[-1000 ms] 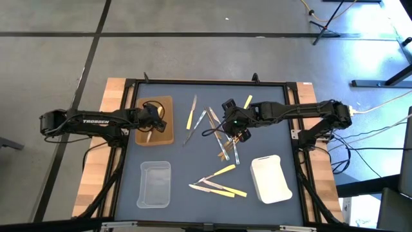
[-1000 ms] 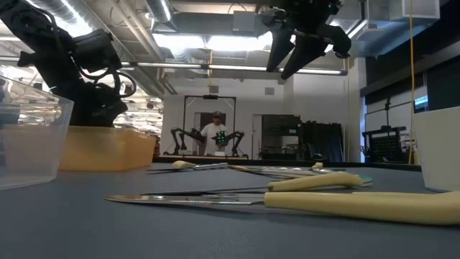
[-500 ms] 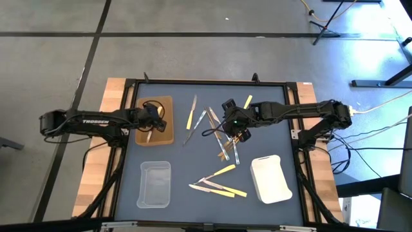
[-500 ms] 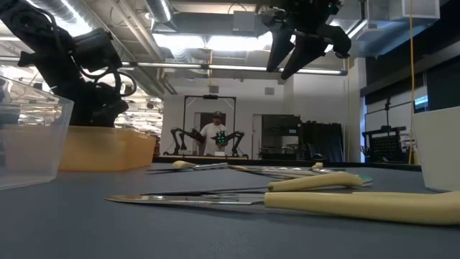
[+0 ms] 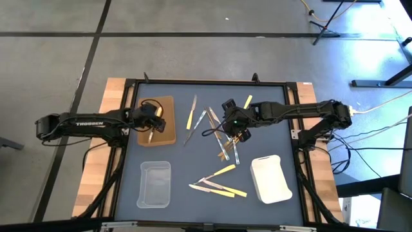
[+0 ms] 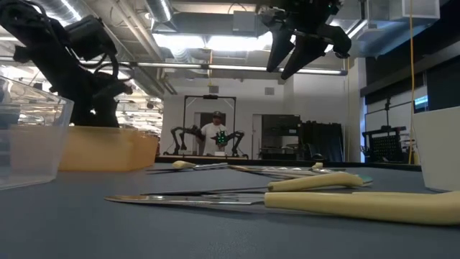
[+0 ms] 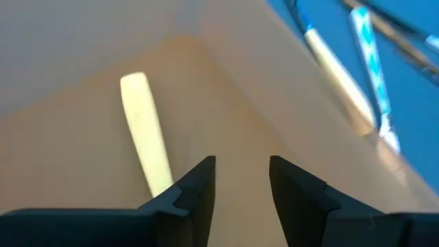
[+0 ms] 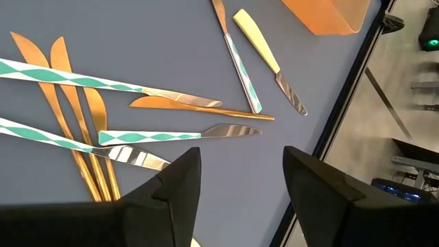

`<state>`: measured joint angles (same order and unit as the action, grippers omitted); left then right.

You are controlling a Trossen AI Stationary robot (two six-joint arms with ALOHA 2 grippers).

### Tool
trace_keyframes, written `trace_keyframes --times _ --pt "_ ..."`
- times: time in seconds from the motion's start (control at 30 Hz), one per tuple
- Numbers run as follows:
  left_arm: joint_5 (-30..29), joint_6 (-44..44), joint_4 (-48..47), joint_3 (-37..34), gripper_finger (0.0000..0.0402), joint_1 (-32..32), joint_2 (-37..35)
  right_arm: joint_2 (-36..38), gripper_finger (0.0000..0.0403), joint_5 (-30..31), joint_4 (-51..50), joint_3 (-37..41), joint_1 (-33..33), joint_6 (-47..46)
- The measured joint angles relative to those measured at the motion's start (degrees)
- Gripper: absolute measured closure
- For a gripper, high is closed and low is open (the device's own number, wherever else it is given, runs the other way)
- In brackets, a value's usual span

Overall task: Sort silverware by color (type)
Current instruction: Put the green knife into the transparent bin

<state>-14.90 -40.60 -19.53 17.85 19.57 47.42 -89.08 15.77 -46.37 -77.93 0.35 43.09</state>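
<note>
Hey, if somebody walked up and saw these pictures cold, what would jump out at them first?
Probably the scatter of silverware in the middle of the dark table, with the right gripper part open high above it. Next, the left gripper, part open over the brown tray at the table's left, where one pale yellow utensil lies. A clear tray and a white tray sit nearer the front edge.

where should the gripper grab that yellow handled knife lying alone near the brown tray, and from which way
Grip the yellow-handled knife on its yellow handle, coming straight down from above with the fingers across its narrow width. It lies flat on the mat, apart from the pile of other knives, so both long sides are free. The handle looks thicker than the thin metal-coloured blade, likely giving the fingers more to close on.
</note>
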Motion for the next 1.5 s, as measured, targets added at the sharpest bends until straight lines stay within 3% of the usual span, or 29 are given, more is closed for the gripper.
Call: trace_keyframes --times 0.27,0.6,0.7,0.87,1.27,1.5 --pt "-0.22 0.16 2.0 0.0 0.0271 0.0 -7.31 0.0 0.0207 0.0 0.0 0.0 -0.01 0.01" --pt "2.44 2.42 24.78 0.0 0.0271 -1.66 -8.68 0.0 0.0207 0.0 0.0 0.0 0.0 0.0" --pt "2.14 2.9 25.43 1.77 0.0271 -2.25 -7.62 0.0 0.0207 0.02 0.01 0.0 0.01 0.0" --pt "1.93 5.79 21.92 9.17 0.0271 -2.89 -3.67 0.0 0.0207 0.02 0.0 0.0 -0.01 0.02" --pt "-1.07 8.31 -5.76 34.9 0.0271 -2.91 15.25 2.49 0.0207 0.17 -4.8 0.0 -0.01 -4.29" --pt "-0.53 9.79 -14.01 44.28 0.0271 -2.91 26.49 7.05 0.0207 0.08 -9.84 0.0 -0.01 -9.53"
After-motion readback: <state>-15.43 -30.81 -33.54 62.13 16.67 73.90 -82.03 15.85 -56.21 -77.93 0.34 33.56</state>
